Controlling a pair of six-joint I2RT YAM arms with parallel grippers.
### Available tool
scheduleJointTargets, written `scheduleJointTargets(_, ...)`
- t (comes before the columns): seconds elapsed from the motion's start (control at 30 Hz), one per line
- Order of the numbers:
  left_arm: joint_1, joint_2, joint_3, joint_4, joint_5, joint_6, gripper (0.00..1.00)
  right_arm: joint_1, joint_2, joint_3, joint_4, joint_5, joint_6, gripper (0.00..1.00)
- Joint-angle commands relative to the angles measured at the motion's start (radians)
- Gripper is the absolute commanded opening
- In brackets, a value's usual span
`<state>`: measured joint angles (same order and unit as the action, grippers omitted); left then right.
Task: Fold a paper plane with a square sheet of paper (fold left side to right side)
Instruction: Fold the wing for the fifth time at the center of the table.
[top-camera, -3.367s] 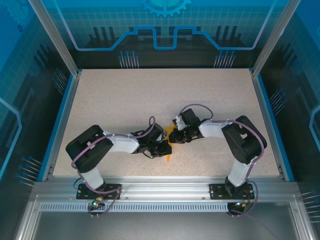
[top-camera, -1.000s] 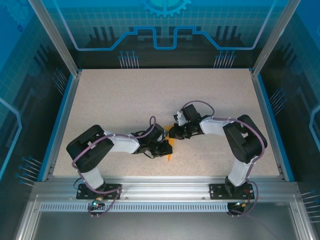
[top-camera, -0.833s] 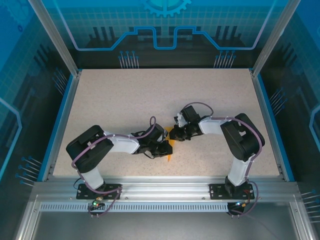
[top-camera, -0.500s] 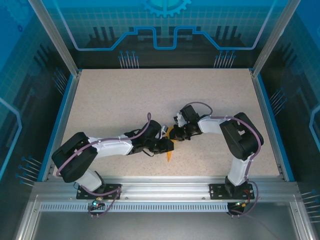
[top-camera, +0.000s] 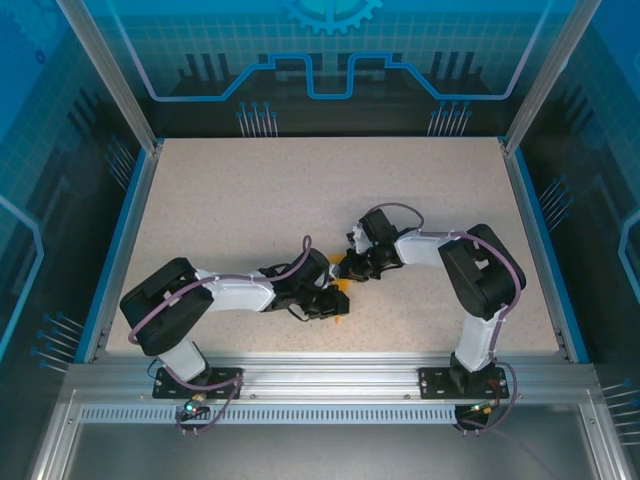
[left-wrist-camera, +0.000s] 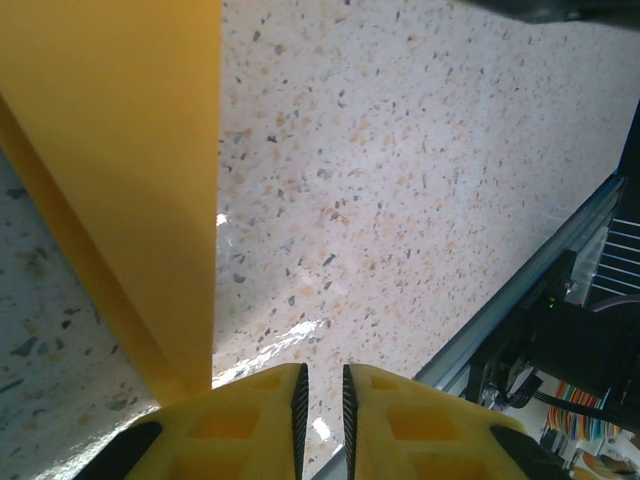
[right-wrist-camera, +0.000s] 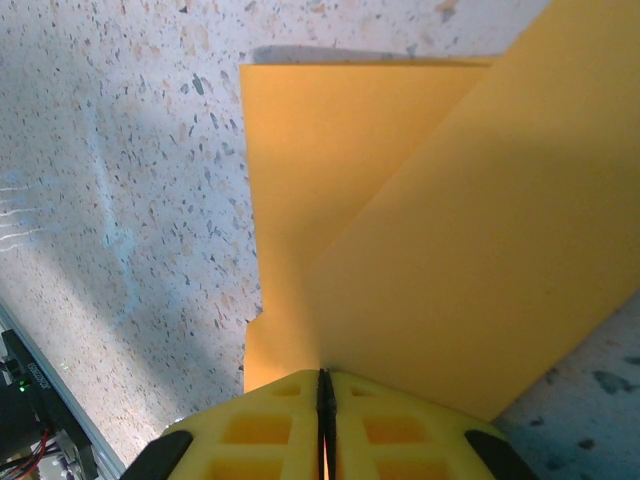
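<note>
At the near centre of the counter (top-camera: 300, 190), the sheet of paper (top-camera: 343, 297) lies partly folded between the two tool heads, with most of it covered by them in the top view.

Left tool (top-camera: 332, 300): jaws stand slightly parted. The left wrist view shows the left tool (left-wrist-camera: 322, 395) with a narrow gap between its jaws. The speckled counter (left-wrist-camera: 400, 180) is visible through that gap and nothing is gripped. The sheet of paper (left-wrist-camera: 120, 150) rises along the left side of that view, and its lower edge ends just beside the left-hand finger (left-wrist-camera: 250, 420). An aluminium frame rail (left-wrist-camera: 540, 290) crosses the lower right corner.

Right tool (top-camera: 351, 270): clenched on the sheet. In the right wrist view the right tool (right-wrist-camera: 325, 395) has its jaws pressed together on the near edge of the sheet of paper (right-wrist-camera: 430, 200). Two layers are visible. A lower layer lies flat on the counter (right-wrist-camera: 120, 150) with one square corner towards the top, and an upper flap overlaps it along a diagonal edge.
</note>
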<state>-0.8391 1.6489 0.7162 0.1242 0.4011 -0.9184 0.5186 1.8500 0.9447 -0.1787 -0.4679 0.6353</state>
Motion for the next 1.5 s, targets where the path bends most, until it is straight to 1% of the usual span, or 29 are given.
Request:
scheduleJointTargets(0.0,-0.005,0.007,-0.008,-0.014,0.005,-0.017,0.21,0.017,0.043,0.0,-0.068,0.061,-0.02,0.11)
scheduleJointTargets(0.3,-0.005,0.031,-0.015,-0.015,-0.006,-0.022,0.21,0.018,0.042,0.004,-0.085,0.075,-0.028,0.11)
scheduleJointTargets(0.83,-0.005,0.015,-0.044,-0.007,-0.035,-0.03,0.2,0.018,0.058,0.021,-0.13,0.102,-0.048,0.11)
scheduleJointTargets(1.27,-0.006,0.036,-0.054,0.012,-0.006,-0.037,0.2,0.016,0.072,0.035,-0.14,0.106,-0.048,0.11)
scheduleJointTargets(1.47,-0.021,0.058,-0.057,0.027,0.005,-0.044,0.2,0.017,0.078,0.04,-0.146,0.107,-0.046,0.11)
